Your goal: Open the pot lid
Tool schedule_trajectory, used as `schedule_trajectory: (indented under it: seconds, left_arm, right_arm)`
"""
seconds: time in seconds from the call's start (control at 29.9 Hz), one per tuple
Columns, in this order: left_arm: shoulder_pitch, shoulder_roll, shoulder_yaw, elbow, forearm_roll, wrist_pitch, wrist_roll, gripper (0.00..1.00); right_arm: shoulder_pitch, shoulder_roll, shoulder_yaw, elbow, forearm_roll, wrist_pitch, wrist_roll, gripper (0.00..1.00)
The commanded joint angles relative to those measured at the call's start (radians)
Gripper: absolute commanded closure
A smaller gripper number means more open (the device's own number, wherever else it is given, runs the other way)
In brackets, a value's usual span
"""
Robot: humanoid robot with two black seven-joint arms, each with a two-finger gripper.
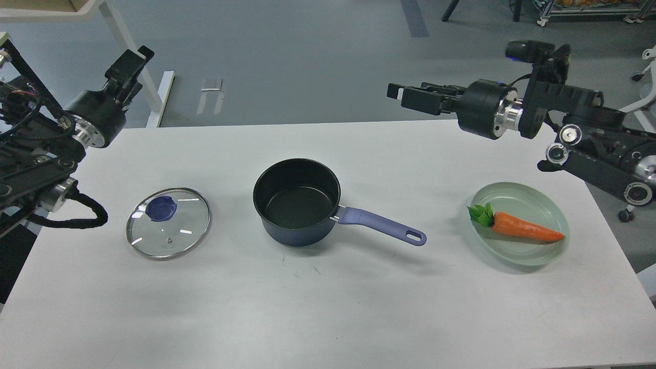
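Note:
The dark blue pot (pixel 297 202) stands uncovered at the table's middle, its purple handle (pixel 382 225) pointing right. The glass lid (pixel 169 230) with a purple knob (pixel 161 207) lies flat on the table to the left of the pot, apart from it. My left gripper (pixel 134 59) is raised high at the far left, well above and behind the lid; its fingers are seen end-on and dark. My right gripper (pixel 405 95) is raised above the table's far edge at the right, pointing left, open and empty.
A pale green plate (pixel 543 205) with an orange carrot (pixel 523 231) sits at the right of the white table (pixel 328 307). A white table leg (pixel 138 72) and a black frame stand on the floor at the back left.

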Motion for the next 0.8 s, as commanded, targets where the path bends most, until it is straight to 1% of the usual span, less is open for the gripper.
schedule_trajectory:
  seconds: [0.0, 0.1, 0.23, 0.3, 0.4, 0.5, 0.64, 0.77]
  left_arm:
    - [0.005, -0.044, -0.042, 0.005, -0.117, -0.002, 0.003, 0.01]
    - [0.003, -0.093, -0.059, 0.013, -0.18, 0.0, -0.004, 0.01]
    - [0.017, -0.16, -0.132, 0.033, -0.325, -0.006, -0.007, 0.01]
    - [0.034, -0.185, -0.163, 0.053, -0.408, -0.04, -0.006, 0.01]
    - [0.054, -0.211, -0.205, 0.071, -0.473, -0.113, -0.001, 0.01]
    - [0.077, -0.222, -0.247, 0.077, -0.479, -0.155, 0.002, 0.01]
    - [0.097, -0.26, -0.277, 0.09, -0.481, -0.166, 0.003, 0.01]
    - [0.098, -0.311, -0.277, 0.142, -0.481, -0.17, 0.003, 0.01]
  right_arm:
    - [-0.069, -0.037, 0.075, -0.035, 0.217, -0.001, 0.0, 0.01]
    - [-0.108, -0.042, 0.111, -0.081, 0.332, -0.005, 0.0, 0.0]
    - [-0.154, -0.042, 0.17, -0.17, 0.571, -0.008, 0.0, 0.0]
    - [-0.167, -0.042, 0.192, -0.206, 0.72, -0.008, 0.0, 0.0]
    - [-0.178, -0.032, 0.213, -0.246, 0.928, 0.002, 0.006, 0.0]
    - [-0.188, -0.028, 0.235, -0.26, 1.097, -0.001, 0.031, 0.0]
    - [-0.217, -0.022, 0.281, -0.26, 1.242, -0.004, 0.077, 0.0]
    - [-0.239, 0.054, 0.365, -0.306, 1.286, -0.005, 0.083, 0.0]
